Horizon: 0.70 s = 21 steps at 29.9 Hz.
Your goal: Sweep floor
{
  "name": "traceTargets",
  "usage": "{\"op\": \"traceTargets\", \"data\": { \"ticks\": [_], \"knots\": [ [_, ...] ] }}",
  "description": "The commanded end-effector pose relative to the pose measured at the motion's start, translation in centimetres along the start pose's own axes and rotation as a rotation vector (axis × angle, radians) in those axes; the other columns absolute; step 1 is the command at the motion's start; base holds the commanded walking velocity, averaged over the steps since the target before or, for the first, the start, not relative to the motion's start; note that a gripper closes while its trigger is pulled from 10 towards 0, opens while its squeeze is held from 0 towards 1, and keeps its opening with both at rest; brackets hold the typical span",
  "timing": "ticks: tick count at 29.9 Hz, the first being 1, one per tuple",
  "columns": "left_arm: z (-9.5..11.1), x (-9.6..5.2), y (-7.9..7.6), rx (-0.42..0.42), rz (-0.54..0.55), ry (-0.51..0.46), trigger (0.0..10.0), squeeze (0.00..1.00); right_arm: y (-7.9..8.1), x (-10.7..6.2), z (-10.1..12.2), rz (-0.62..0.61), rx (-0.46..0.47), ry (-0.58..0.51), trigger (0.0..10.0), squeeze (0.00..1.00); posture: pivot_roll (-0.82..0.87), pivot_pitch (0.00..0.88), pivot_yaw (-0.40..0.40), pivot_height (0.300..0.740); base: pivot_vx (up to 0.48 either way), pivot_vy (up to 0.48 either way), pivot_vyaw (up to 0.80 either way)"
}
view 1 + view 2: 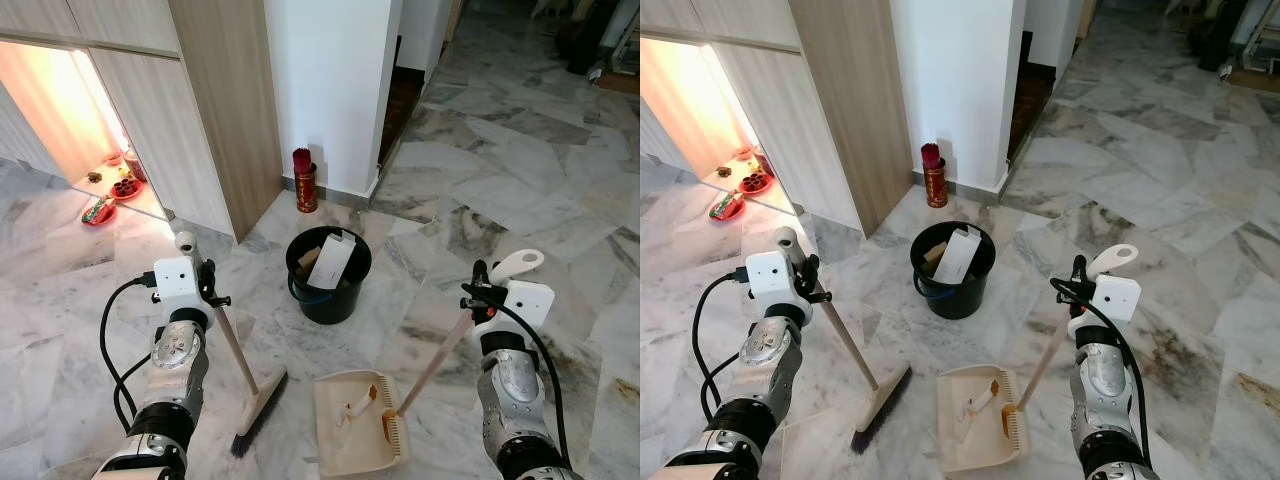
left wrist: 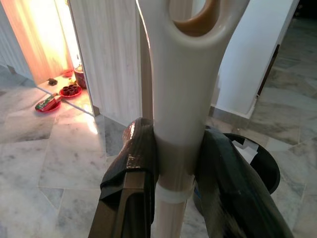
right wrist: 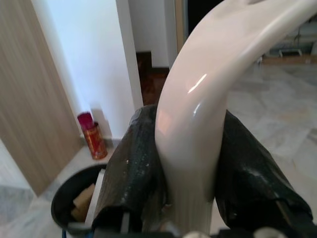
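Note:
My left gripper [image 1: 205, 290] is shut on the cream handle of a broom [image 1: 240, 360]; its dark bristle head [image 1: 258, 410] rests on the marble floor left of the dustpan. My right gripper [image 1: 478, 297] is shut on the dustpan's long handle [image 1: 440, 350]. The cream dustpan [image 1: 352, 420] lies flat on the floor between my arms, holding a few scraps of paper. In the left wrist view both fingers [image 2: 136, 163] clamp the broom's handle [image 2: 181, 114]. The right wrist view has the fingers [image 3: 138, 163] pressed on the dustpan's curved handle [image 3: 198, 129].
A black bucket [image 1: 328, 272] with a white carton and cardboard stands just beyond the dustpan. A red tin [image 1: 305, 185] sits at the white wall's foot. A wooden cabinet [image 1: 215, 110] rises at the left; red dishes [image 1: 110, 200] lie on the lit floor beside it. Open marble floor stretches right.

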State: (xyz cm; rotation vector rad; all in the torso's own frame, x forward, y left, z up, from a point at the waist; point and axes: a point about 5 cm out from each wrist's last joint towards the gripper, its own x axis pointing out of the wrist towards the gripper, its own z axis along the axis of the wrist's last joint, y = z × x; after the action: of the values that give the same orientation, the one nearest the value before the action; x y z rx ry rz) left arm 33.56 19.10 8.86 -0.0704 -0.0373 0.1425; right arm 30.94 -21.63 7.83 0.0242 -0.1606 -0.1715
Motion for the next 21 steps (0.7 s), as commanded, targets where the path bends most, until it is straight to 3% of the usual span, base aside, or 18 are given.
{"op": "traceTargets", "data": {
  "ticks": [1,7,21],
  "knots": [
    [1.5,0.6,0.5,0.006,0.010,-0.068,10.0,0.00,0.8,1.1,2.5,0.023,0.007,-0.125,10.0,0.00,0.01,0.033,0.068,0.740,0.000,0.000,0.00],
    [1.7,0.6,0.5,0.007,0.013,-0.076,10.0,0.00,2.1,1.9,4.9,0.068,0.008,-0.223,10.0,0.00,0.01,0.031,0.067,0.740,0.000,0.000,0.00],
    [1.7,0.6,0.5,0.007,0.013,-0.076,10.0,0.00,2.1,1.9,4.9,0.068,0.008,-0.223,10.0,0.00,0.01,0.031,0.067,0.740,0.000,0.000,0.00]
  ]
}}
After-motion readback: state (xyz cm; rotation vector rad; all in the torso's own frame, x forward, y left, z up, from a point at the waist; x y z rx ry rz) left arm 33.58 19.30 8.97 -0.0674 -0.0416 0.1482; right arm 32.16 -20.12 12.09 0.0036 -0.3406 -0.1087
